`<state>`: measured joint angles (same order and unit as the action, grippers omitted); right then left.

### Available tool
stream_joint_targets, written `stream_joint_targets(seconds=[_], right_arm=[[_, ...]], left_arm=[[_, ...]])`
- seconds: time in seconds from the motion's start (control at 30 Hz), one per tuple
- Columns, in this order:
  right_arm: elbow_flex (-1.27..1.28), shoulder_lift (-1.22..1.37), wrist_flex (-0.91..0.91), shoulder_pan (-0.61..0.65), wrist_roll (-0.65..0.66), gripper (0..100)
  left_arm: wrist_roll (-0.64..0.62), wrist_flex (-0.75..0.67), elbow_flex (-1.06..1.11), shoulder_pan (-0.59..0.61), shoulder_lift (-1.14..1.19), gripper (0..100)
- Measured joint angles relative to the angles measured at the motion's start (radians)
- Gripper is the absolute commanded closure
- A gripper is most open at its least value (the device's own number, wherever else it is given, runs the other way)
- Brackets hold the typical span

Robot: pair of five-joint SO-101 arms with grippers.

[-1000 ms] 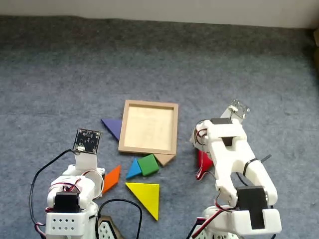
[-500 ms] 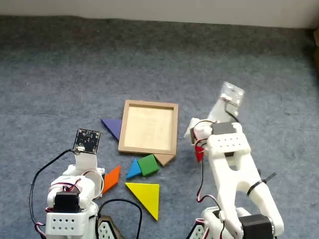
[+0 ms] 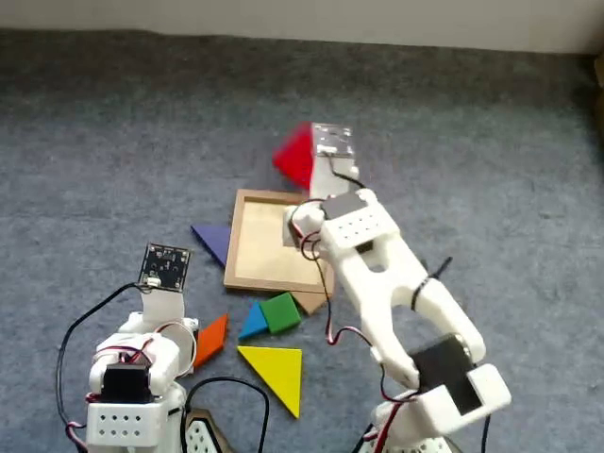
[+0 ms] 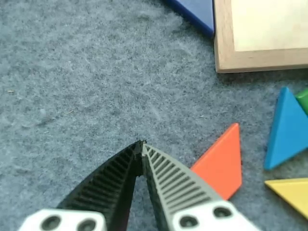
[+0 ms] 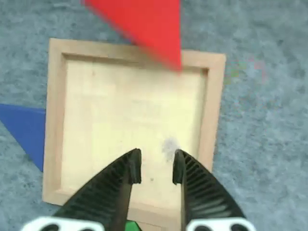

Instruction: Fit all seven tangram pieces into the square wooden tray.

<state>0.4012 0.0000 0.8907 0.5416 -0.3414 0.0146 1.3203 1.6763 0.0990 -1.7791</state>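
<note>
The square wooden tray lies mid-table, its floor bare wood. My right arm stretches over it. In the right wrist view my right gripper hangs open above the tray floor, nothing between its fingers. A blurred red triangle shows over the tray's far rim; I cannot tell whether it rests on anything. My left gripper is shut over bare carpet beside the orange triangle, holding nothing.
A dark blue triangle lies against the tray's left side. In front of the tray sit a light blue triangle, a green square, a brown piece, the orange triangle and a big yellow triangle.
The right arm swung from the tray's right side out over the tray. The red triangle went from beside that arm to the tray's far edge. The left arm kept still.
</note>
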Motion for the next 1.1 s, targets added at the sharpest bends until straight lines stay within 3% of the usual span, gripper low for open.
stream_joint_targets(seconds=[0.17,0.63,1.1], right_arm=[[-0.06,0.074,0.0,0.046,0.071,92.4],[-0.064,0.014,0.012,0.051,0.075,92.4],[-0.044,-0.279,0.396,0.097,0.077,92.8]], left_arm=[[0.0,0.0,0.0,0.0,0.0,99],[0.0,0.0,0.0,0.0,0.0,99],[0.0,0.0,0.0,0.0,0.0,99]])
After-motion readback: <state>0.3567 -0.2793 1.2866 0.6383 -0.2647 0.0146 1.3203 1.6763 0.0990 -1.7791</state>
